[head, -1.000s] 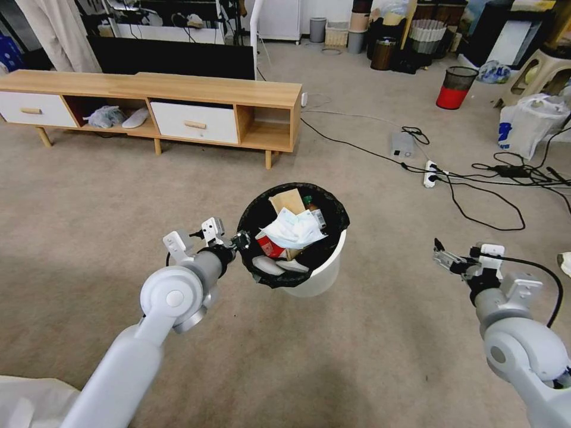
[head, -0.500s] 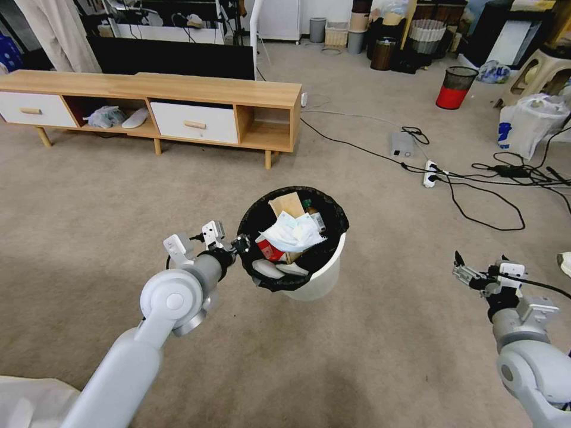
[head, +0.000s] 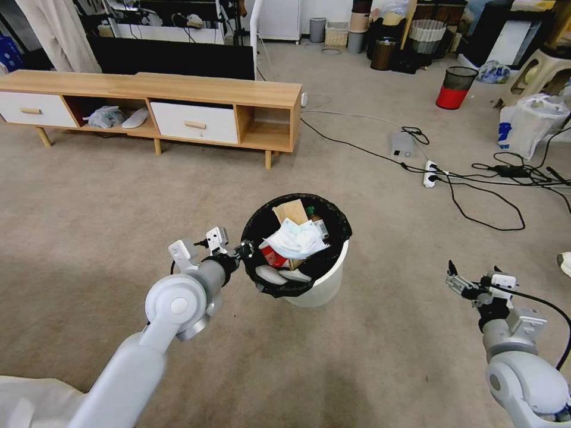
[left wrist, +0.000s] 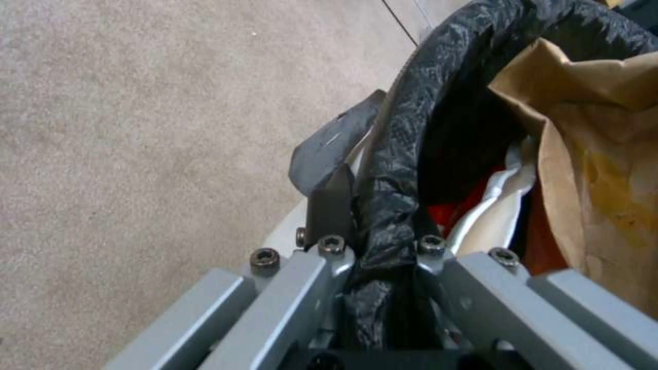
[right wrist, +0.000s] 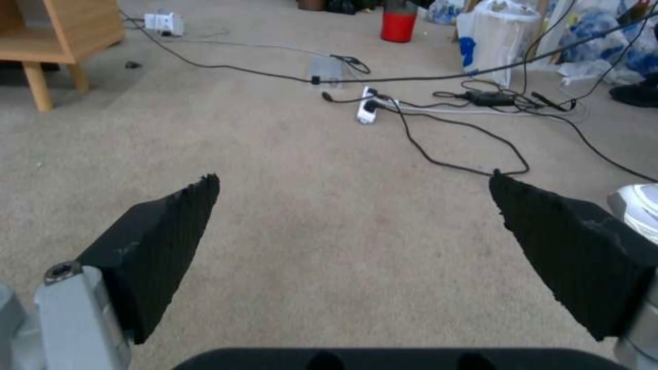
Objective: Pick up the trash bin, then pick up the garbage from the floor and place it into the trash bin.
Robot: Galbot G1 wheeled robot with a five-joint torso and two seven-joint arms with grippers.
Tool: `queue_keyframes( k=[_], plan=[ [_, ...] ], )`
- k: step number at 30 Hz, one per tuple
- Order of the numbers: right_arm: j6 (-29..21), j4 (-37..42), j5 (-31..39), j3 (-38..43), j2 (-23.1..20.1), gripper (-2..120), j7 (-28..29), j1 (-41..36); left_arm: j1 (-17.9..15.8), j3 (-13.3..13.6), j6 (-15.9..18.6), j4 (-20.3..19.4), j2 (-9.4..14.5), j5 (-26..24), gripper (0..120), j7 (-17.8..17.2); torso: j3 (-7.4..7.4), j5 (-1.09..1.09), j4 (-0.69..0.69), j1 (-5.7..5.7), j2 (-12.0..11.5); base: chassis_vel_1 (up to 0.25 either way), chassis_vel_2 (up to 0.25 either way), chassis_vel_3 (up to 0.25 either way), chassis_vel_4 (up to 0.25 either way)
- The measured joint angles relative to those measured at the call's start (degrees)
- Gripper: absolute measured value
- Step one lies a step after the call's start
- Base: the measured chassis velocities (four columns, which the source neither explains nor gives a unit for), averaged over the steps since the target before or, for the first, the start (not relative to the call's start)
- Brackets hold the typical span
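Head view shows bare carpet (head: 89,226) open on all sides of the trash bin (head: 324,279), which hangs tilted near the centre, well apart from everything else. The left claw (head: 244,249) is clamped on the bin's black-lined rim at the bin's 9 o'clock; the left wrist view has its fingers (left wrist: 330,205) pinching the bag liner (left wrist: 411,128) and rim between them. Inside lie the garbage pieces: a brown paper bag (head: 289,211), a white tissue (head: 295,239) on top, something red (head: 272,255) beneath. The right claw (head: 455,280) hangs at 4 o'clock over bare carpet, spread wide with nothing between its pads (right wrist: 161,241).

A low wooden cabinet (head: 178,89) stands at 11 o'clock, well away. Black cables (head: 476,202) and a white power strip (head: 429,173) sprawl at 2 o'clock, a red-and-black mesh bin (head: 455,87) farther behind them. A white shoe (right wrist: 634,203) lies just beside the right claw's outer side.

Compared with a second ago, the bin and left claw sit slightly lower and farther right, while the right claw has dropped lower.
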Motion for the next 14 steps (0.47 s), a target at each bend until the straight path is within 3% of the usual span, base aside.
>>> queue_keyframes(
  k=[14],
  plan=[
    [0.3, -0.5, -0.2, -0.7, 1.1, 100, -0.3, 1.0, -0.1, -0.4, -0.1, 0.3, 0.2, 0.0, 3, 0.2, 0.0, 0.0, 0.0, 0.0, 0.0, 0.0, 0.0, 0.0, 0.0]
  ],
)
